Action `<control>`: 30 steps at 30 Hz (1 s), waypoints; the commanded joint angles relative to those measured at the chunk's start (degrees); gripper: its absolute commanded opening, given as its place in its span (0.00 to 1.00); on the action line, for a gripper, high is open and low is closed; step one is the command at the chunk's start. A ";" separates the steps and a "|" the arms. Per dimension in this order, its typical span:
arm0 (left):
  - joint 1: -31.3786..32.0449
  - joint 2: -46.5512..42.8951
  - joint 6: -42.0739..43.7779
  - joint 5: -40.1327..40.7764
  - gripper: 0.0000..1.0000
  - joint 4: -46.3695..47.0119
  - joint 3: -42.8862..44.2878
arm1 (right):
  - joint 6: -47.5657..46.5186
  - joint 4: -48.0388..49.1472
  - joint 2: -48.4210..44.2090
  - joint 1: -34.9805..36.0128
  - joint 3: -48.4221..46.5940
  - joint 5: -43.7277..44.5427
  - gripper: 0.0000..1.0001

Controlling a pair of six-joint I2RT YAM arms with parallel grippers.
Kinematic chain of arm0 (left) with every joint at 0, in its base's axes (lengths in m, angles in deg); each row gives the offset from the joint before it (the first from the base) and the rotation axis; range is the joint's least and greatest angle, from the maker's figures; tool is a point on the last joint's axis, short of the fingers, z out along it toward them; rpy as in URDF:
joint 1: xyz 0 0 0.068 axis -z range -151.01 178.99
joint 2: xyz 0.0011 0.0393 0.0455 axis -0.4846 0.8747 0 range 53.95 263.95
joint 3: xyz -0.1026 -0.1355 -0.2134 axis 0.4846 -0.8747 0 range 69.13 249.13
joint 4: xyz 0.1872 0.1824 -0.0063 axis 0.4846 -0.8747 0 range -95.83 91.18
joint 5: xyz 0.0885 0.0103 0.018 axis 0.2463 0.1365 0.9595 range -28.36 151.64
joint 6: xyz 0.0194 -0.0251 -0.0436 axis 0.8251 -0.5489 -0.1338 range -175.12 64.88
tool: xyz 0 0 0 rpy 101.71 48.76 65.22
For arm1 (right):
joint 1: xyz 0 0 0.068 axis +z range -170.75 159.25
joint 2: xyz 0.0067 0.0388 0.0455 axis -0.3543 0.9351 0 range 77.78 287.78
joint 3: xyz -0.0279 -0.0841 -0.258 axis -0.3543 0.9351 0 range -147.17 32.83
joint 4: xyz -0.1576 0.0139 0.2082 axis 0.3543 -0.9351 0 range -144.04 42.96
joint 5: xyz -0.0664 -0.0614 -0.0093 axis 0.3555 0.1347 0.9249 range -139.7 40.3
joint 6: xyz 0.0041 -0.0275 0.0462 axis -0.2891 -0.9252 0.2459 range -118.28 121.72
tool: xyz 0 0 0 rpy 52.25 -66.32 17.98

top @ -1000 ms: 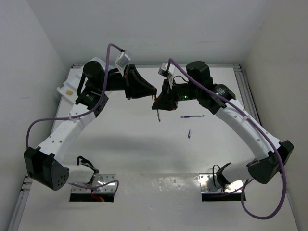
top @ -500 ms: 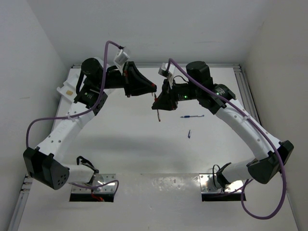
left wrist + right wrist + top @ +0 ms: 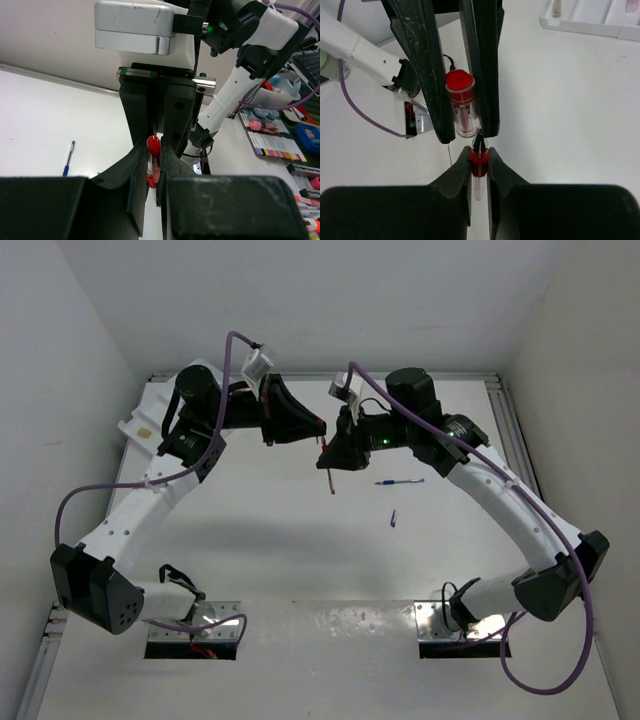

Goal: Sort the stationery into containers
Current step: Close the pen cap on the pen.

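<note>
Arms: almost nothing is changing since a second ago. My left forearm is only wavering slightly, and both wrists are staying nose to nose above the table (image 3: pixel 280 540).
Right gripper (image 3: pixel 479 152): I am clamping it on the red pen (image 3: pixel 479 170) at its red collar, with the dark tip pointing away from me.
Left gripper (image 3: pixel 467 135): I am pinching the clear, red-topped cap (image 3: pixel 461 107) between its fingers.
Pen and cap: both are hanging in the air, well apart from the tray (image 3: pixel 130 423) at the far left. The tip is sitting just at the cap's mouth, a little off its centre line.
Step in hand: I am judging this to be capping. I should be lining up the two axes first, then pressing straight along the pen while keeping both grips firm.
Risk: an off-axis push is likely to jam the tip against the rim or slide the cap in my fingers.
Blue pen (image 3: pixel 400 481) and small dark piece (image 3: pixel 394 518): both are lying on the table, unsorted.
</note>
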 commanded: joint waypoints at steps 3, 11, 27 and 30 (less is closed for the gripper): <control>1.17 -0.74 1.01 -0.05 0.00 0.26 -2.89 | 0.17 3.89 -0.07 -0.02 -2.48 -0.78 0.00; 2.13 -1.00 -2.25 1.89 0.00 4.84 -4.83 | 0.87 4.42 0.72 0.33 -3.53 -1.40 0.00; -0.06 -1.35 0.47 1.19 0.00 0.36 -5.01 | -0.36 3.27 -0.51 -0.11 -2.74 -1.13 0.00; -0.68 -0.83 0.56 1.45 0.00 0.97 -2.73 | -0.36 3.19 -0.69 -0.11 -2.30 -1.13 0.00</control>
